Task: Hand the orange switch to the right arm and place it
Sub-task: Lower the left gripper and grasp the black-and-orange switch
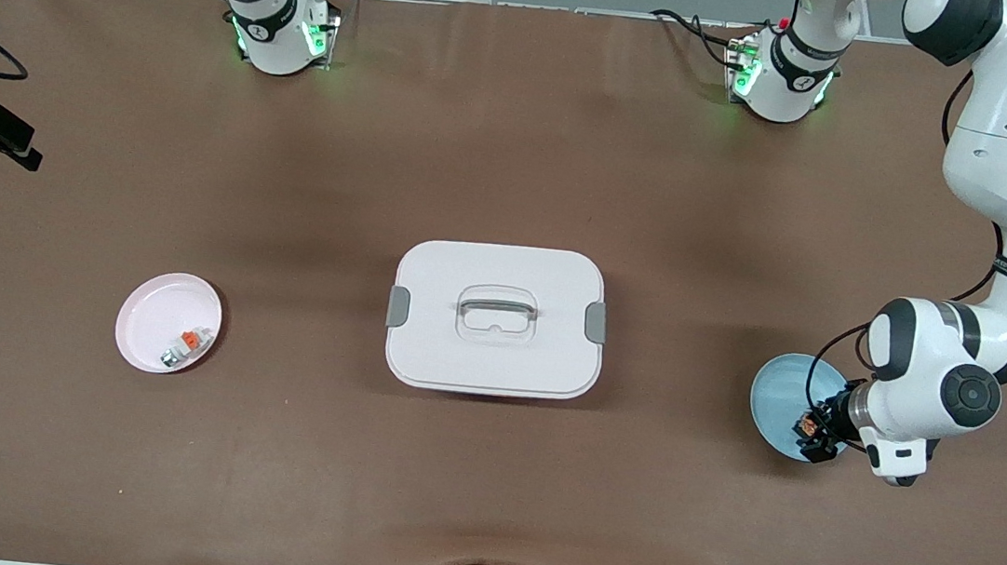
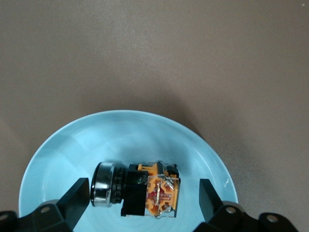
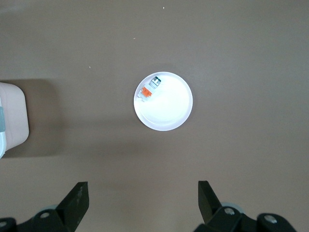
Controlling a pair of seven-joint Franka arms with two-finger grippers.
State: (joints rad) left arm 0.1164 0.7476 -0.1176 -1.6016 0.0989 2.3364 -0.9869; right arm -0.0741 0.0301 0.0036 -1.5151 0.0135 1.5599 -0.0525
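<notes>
Orange-faced blocky orange switch (image 2: 145, 193) lies on glossy round blue plate (image 2: 72, 145).

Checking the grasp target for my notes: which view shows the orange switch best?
The left wrist view: the orange switch lies on the blue plate, filling the space between the open left gripper. The front view shows only a speck beneath that gripper; the right wrist view shows none of it.

Even overhead light, soft shadows, sharp focus.
</notes>
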